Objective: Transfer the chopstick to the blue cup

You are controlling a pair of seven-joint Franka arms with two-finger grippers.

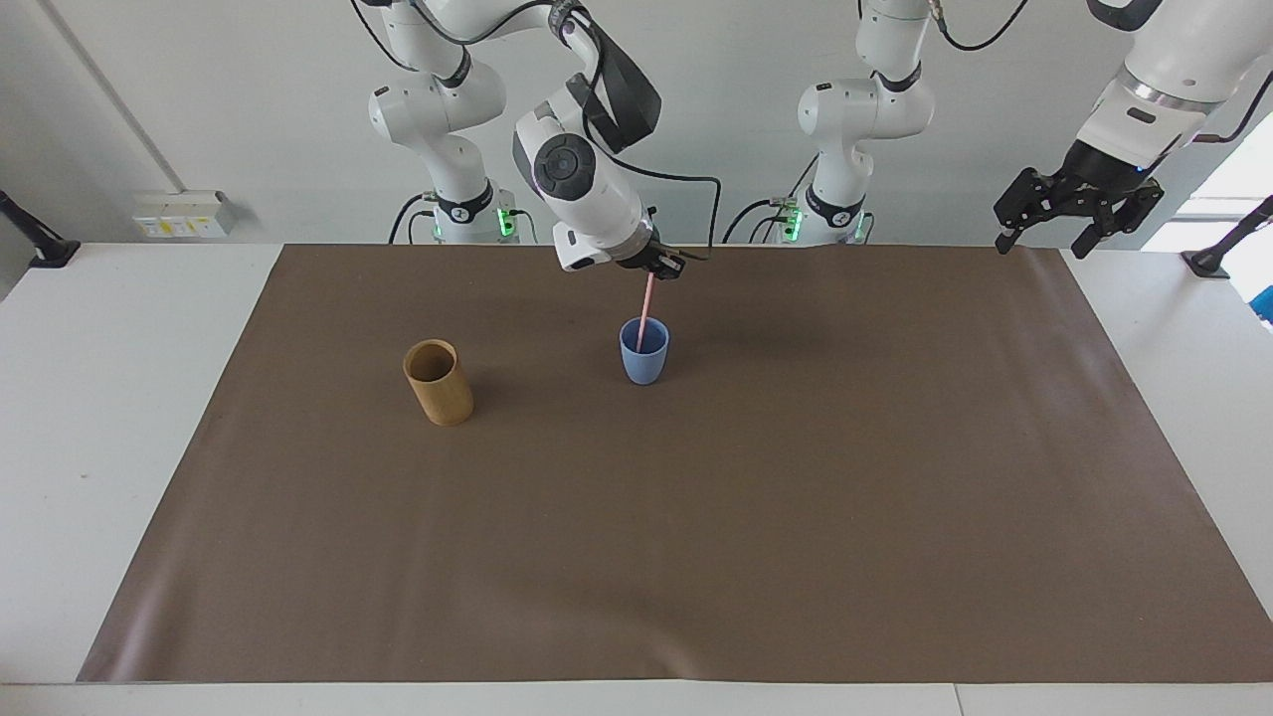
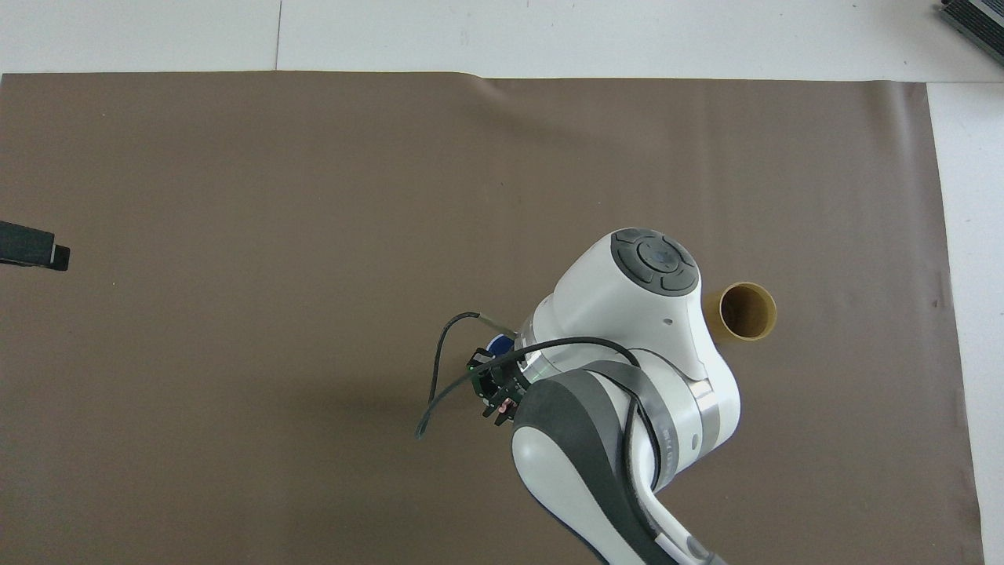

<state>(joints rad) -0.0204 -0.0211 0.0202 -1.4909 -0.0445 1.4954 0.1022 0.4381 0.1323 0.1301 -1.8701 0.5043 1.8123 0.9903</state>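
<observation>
We count two cups, one chopstick and two grippers. The blue cup (image 1: 644,363) stands just above the middle of the facing view on the brown mat (image 1: 696,557); from overhead only a sliver of it (image 2: 497,344) shows at the arm's edge. One chopstick (image 1: 646,310) stands nearly upright with its lower end inside that cup. Its top sits in the right gripper (image 1: 658,265), directly over the cup, but we cannot tell whether the fingers pinch it or have let go. The tan cup (image 1: 439,382) stands upright at center-left in the facing view, well apart from the blue one. The left gripper (image 1: 1072,204) waits at upper right of the facing view, its fingers spread and empty.
</observation>
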